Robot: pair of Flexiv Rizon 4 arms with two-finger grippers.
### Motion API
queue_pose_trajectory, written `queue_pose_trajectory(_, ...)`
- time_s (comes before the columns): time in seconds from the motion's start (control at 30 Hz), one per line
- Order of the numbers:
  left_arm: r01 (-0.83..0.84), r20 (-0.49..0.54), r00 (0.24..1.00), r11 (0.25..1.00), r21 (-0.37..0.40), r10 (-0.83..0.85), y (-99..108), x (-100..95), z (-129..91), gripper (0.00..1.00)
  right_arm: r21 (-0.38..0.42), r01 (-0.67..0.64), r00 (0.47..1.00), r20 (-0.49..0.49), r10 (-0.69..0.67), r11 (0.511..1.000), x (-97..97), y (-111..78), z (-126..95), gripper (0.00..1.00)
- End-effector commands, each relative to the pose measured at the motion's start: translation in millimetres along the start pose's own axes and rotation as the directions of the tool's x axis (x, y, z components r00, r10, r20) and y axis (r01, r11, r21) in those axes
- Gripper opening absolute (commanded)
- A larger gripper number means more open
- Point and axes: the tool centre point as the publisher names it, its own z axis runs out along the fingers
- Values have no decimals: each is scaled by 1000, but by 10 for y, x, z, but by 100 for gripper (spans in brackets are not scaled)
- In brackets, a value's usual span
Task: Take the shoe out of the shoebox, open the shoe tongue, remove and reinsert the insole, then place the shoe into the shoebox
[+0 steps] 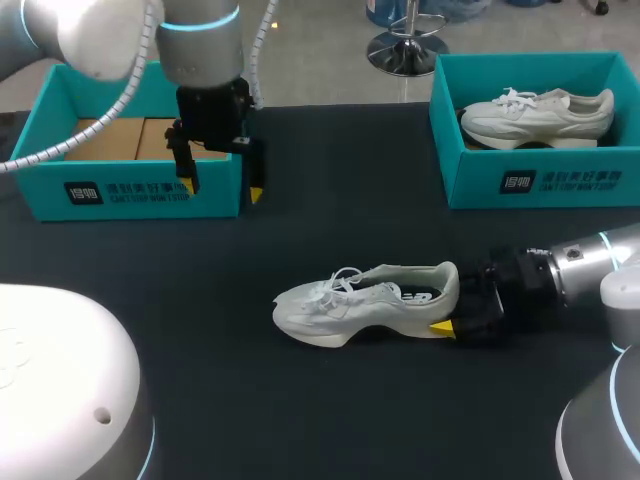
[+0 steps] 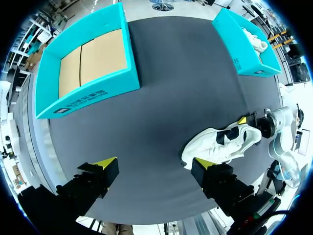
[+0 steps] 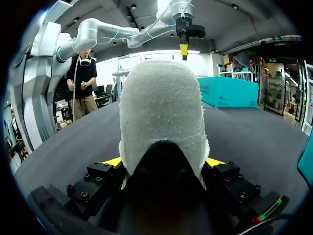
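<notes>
A white shoe (image 1: 365, 300) lies on its sole on the dark table, toe pointing left, seen too in the left wrist view (image 2: 220, 144). My right gripper (image 1: 455, 305) comes in from the right, and its fingers press both sides of the heel (image 3: 161, 112), so it is shut on the shoe. My left gripper (image 1: 222, 188) hangs open and holds nothing, high over the table beside the front right corner of the teal shoebox (image 1: 140, 190). That box (image 2: 93, 93) holds only a brown cardboard floor.
A second teal shoebox (image 1: 540, 180) stands at the back right with another white shoe (image 1: 540, 115) in it. Bare dark table (image 1: 330, 220) lies between the two boxes and in front of the shoe.
</notes>
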Motion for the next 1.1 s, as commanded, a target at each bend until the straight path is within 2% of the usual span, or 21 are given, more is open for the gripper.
queue_pose_trajectory(0.03, 0, 15, 1000, 984, 180, -3, 328, 24, 26, 100, 2, 0, 1000, 0, 0, 1000, -8, -53, 51, 0)
queue_pose_trajectory(0.6, 0, 15, 1000, 984, 180, -3, 328, 24, 26, 100, 2, 0, 1000, 0, 0, 1000, -8, -53, 51, 0)
queue_pose_trajectory(0.77, -30, -19, 999, 990, 137, 33, 426, 615, 155, 100, 2, 0, 1000, 0, 0, 1000, -8, -53, 51, 0)
queue_pose_trajectory(0.93, -50, -5, 999, 993, 109, 51, 468, 1190, 305, 100, 2, 0, 1000, 0, 0, 1000, -8, -53, 51, 0)
queue_pose_trajectory(1.1, -15, 19, 1000, 996, 90, 14, 432, 1539, 469, 100, 2, 0, 1000, 0, 0, 1000, -8, -53, 51, 0)
